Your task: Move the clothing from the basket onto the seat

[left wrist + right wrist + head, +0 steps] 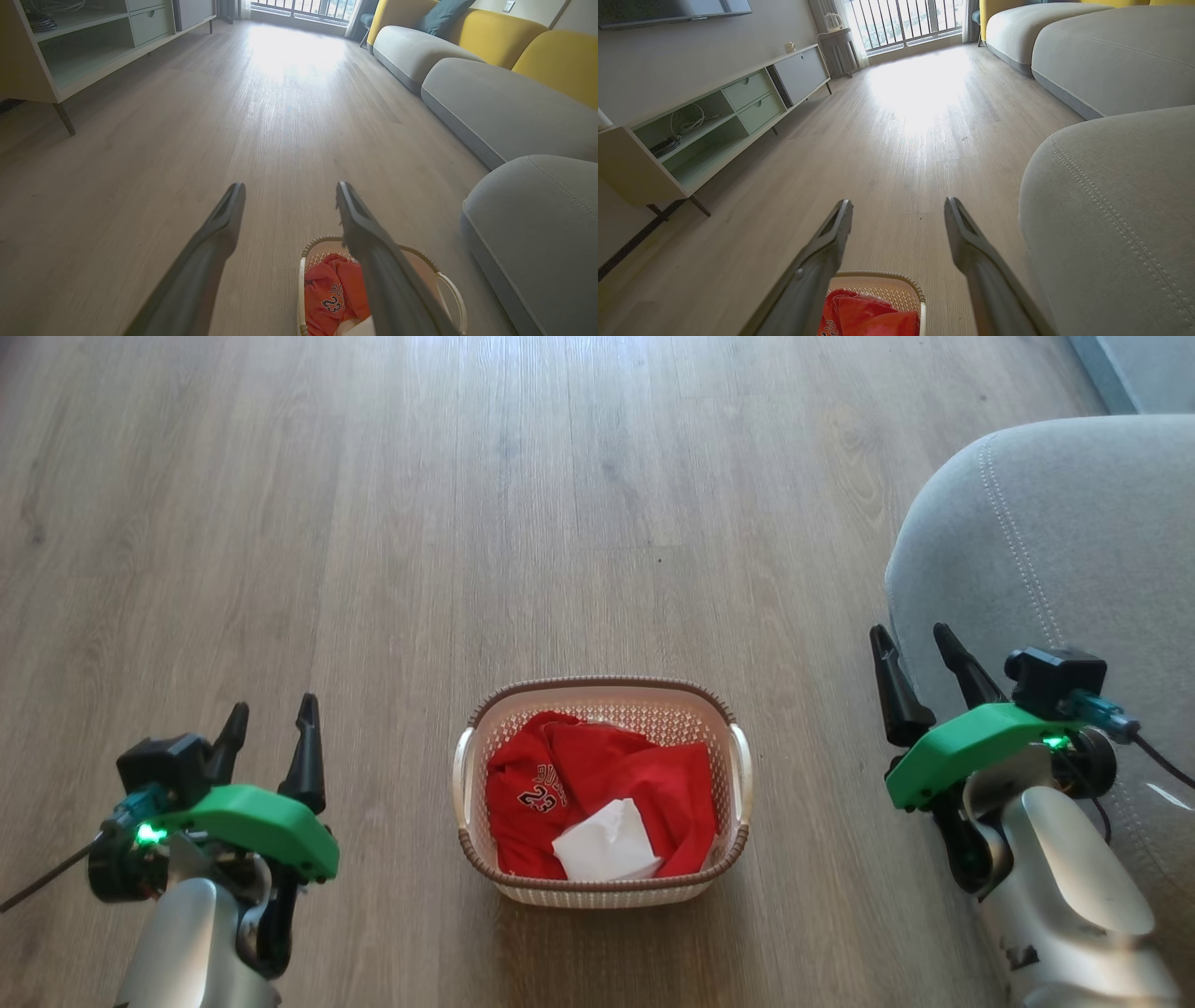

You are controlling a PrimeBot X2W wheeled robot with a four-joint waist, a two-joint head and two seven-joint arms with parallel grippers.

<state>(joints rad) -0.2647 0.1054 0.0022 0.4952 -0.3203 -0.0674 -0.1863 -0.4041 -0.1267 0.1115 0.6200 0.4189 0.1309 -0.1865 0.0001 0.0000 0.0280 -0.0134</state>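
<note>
The clothing [653, 775] lies bunched in the basket [607, 682] on the wood floor [467, 523]: red fabric showing a 23, with a white piece [607, 845] on top. It looks light, soft and floppy. A pinch on a raised fold near the middle should lift it, though it may drag on the rim. The seat [1074, 551] stands near, to the right. The left gripper [273, 709] and right gripper [910, 644] flank the basket, jaws wide open and empty. Nothing blocks the way.

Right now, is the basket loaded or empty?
Loaded: bunched red clothing covers the floor of the basket; none lies on the visible part of the seat.
</note>
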